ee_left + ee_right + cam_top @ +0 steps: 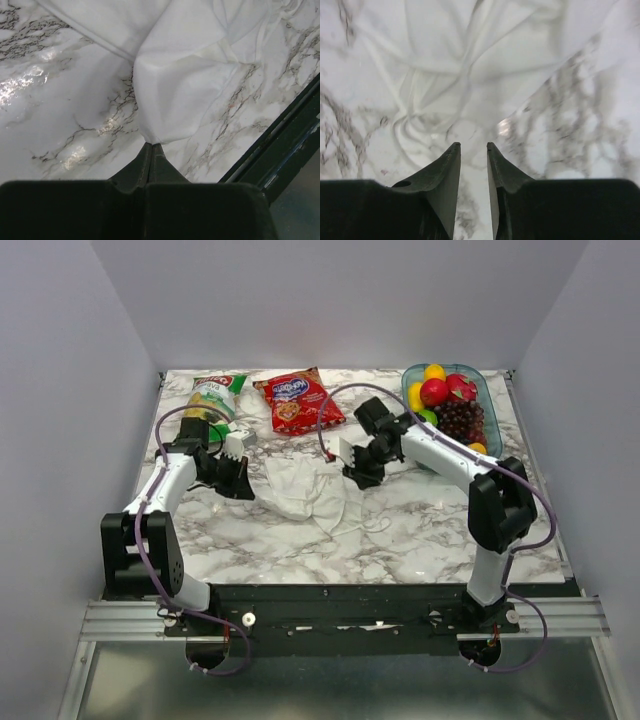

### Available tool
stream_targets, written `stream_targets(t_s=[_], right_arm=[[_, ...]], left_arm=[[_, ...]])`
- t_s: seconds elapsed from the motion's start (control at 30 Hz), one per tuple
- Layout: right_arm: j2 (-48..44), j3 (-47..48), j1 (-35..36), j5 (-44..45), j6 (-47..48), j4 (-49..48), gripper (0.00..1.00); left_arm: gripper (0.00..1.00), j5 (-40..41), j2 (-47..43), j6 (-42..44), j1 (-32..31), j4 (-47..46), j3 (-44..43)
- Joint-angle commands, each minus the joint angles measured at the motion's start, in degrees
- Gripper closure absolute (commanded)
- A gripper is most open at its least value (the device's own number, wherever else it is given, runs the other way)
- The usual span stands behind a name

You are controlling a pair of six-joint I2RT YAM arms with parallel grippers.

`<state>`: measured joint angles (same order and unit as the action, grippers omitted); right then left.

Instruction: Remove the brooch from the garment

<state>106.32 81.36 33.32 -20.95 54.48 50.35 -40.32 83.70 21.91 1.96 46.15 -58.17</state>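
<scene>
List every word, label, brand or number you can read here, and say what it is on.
On the red snack bag: white lettering on a blue patch, too blurred to read.
On the green-and-white packet: print too small to read.
On the white garment and the marble table: no text.
Nothing can be quoted with certainty.

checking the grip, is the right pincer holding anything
No, the right pincer is open and empty, the garment lying beyond it.

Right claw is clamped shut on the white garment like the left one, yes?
No: the right wrist view shows the right claw open over the white garment, gripping nothing. The left claw is shut on its corner.
</scene>
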Motion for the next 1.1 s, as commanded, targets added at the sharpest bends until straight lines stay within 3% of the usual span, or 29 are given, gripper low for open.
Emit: stream_targets(t_s=[0.0, 0.43, 0.87, 0.93, 0.97, 1.07], right_arm=[[7.21, 10.30, 0.43, -7.52, -4.20, 3.61, 0.64], [6.53, 1.17, 0.60, -3.58, -14.65, 0.02, 0.59], [11.98, 2.66, 0.78, 0.56, -17.48, 0.80, 0.62], [11.63, 1.78, 0.96, 0.29, -17.74, 0.80, 0.68], [11.71, 1.78, 1.04, 0.30, -17.91, 0.98, 0.78], [10.58, 2.13, 1.04, 1.52, -18.00, 1.51, 0.92]], left_arm=[[1.00, -4.25, 1.82, -4.77, -1.78, -2.20, -2.38], [1.00, -1.35, -1.79, -6.18, -5.74, -4.31, 1.92], [1.00, -0.64, 0.94, -5.92, -5.74, -3.61, -0.80], [1.00, -0.47, 1.20, -6.00, -5.74, -3.70, -0.98], [1.00, -0.38, 1.38, -5.83, -5.74, -3.61, -1.07], [1.00, -0.20, 1.73, -5.83, -5.74, -3.35, -1.50]])
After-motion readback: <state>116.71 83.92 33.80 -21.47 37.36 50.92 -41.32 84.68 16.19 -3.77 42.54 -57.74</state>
